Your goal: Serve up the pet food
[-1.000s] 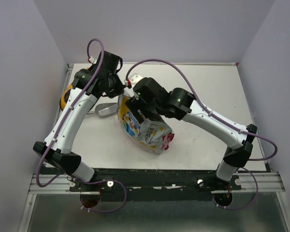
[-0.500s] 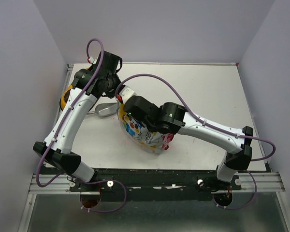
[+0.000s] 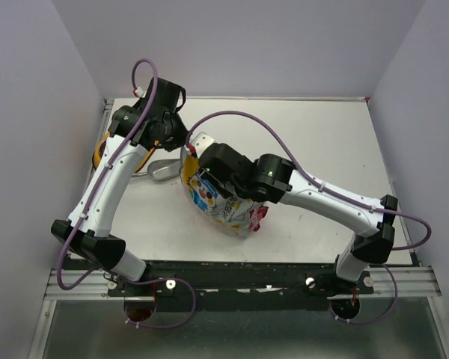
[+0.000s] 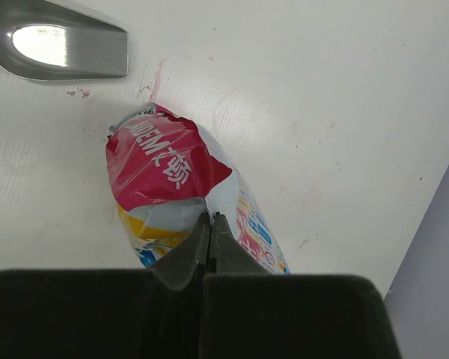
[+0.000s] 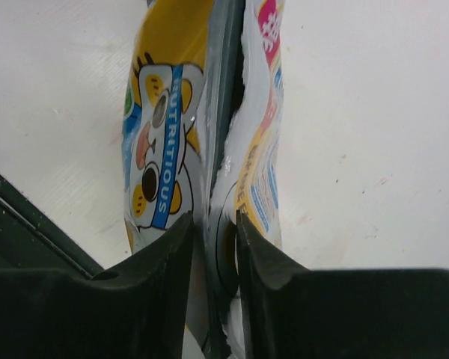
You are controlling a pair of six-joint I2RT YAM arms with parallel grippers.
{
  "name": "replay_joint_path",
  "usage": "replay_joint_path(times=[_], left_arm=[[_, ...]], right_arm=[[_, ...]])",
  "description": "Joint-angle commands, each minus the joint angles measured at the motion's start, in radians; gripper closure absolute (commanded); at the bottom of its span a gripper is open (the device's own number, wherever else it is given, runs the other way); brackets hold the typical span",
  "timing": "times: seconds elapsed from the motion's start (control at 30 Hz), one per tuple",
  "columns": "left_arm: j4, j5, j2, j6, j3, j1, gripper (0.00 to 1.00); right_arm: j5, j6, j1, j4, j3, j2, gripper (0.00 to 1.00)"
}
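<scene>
**A:** Two grips, one pouch (image 3: pixel 223 202). Left gripper (image 4: pixel 210 219) pinched tight on its edge. Right gripper (image 5: pixel 214 221) narrow, film clamped between the jaws.

**B:** Hazards?

**A:** Likely film slipping from either pinch, or ripping wide if pulled apart, spilling contents over the table (image 3: pixel 322 142). Scoop (image 4: pixel 60 43) lies beyond the left jaws.

**B:** Lettering?

**A:** "NUTRITIOUS" on a blue band ahead of the right jaws. White script on red, unread.

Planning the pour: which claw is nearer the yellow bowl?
Left. The left claw pinches the pouch right of the yellow bowl; the right claw grips it farther right.
</scene>
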Motion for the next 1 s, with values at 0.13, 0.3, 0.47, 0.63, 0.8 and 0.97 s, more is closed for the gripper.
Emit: replay_joint_path(times=[0.13, 0.3, 0.47, 0.63, 0.8, 0.97], left_arm=[[0.083, -0.065, -0.047, 0.04, 0.016, 0.036, 1.0], [0.078, -0.088, -0.05, 0.052, 0.012, 0.036, 1.0], [0.071, -0.102, -0.047, 0.063, 0.031, 0.041, 1.0], [0.068, -0.091, -0.044, 0.07, 0.049, 0.042, 1.0], [0.068, -0.083, -0.042, 0.072, 0.045, 0.042, 1.0], [0.069, -0.086, -0.047, 0.075, 0.04, 0.041, 1.0]], right_arm=[[-0.053, 0.03, -0.001, -0.099, -0.091, -0.106, 0.79], [-0.089, 0.067, -0.001, -0.136, -0.087, -0.113, 1.0], [-0.073, 0.128, -0.001, -0.127, -0.142, -0.186, 1.0], [-0.075, 0.176, 0.0, -0.188, -0.156, -0.205, 0.8], [-0.07, 0.182, -0.001, -0.184, -0.187, -0.241, 0.73], [-0.105, 0.176, 0.0, -0.199, -0.2, -0.233, 0.84]])
